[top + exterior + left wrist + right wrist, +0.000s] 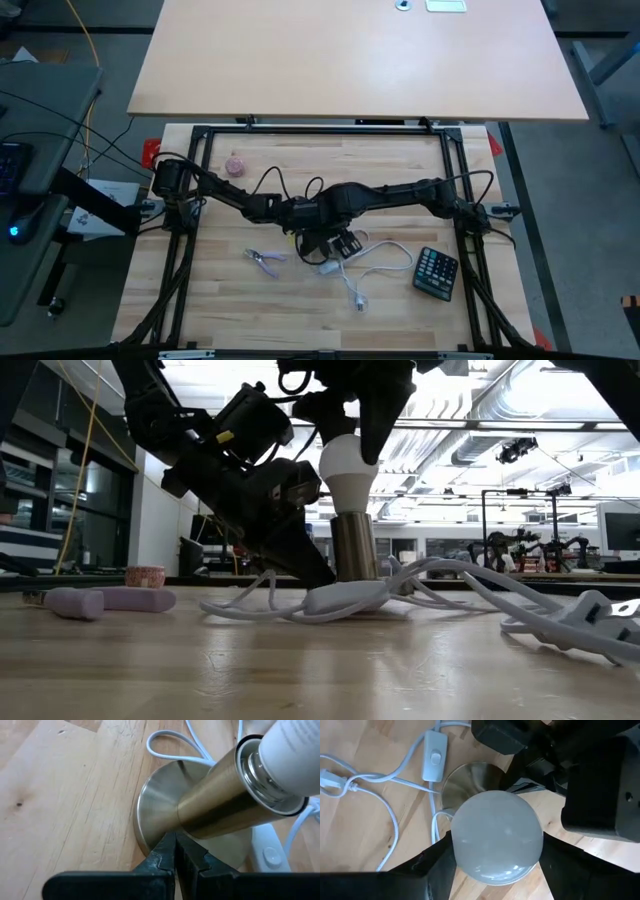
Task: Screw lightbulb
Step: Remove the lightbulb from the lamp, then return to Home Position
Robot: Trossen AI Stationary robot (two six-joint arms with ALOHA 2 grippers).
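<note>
Counter [300,300]: pale butcher-block wood top inside a black frame; it carries everything listed below.

Left arm, dark, jointed: reaches in to the middle of the counter. Left tool [176,851] clenched, fingertips pressed together against the lamp's disc at the foot of the brass tube, apparently steadying it. It holds nothing between them.

Right arm, dark, jointed: comes down over the lamp from above. Right tool [495,865] grasps the globe of the bulb, one finger on either side.

Lamp base [155,810]: round brushed-metal disc with a brass-coloured socket tube [353,545] standing upright on it.

Power cord [375,805]: white, looped loosely round the base, with an inline switch [434,762].

Calculator [436,272]: black, lying near the right edge.

Pliers [266,258]: small, pale-handled, lying left of the lamp.

Lightbulb [345,470]: white frosted pear shape, seated upright in the mouth of the socket tube, its silvery threads [260,775] partly exposed. Judged not yet fully screwed home.

Pink roll [235,165]: small, well apart at the back left.

Risks: a tilted bulb could cross-thread; smooth glass may slip in the fingers; the light base may spin or tip if the left tool skids off.
</note>
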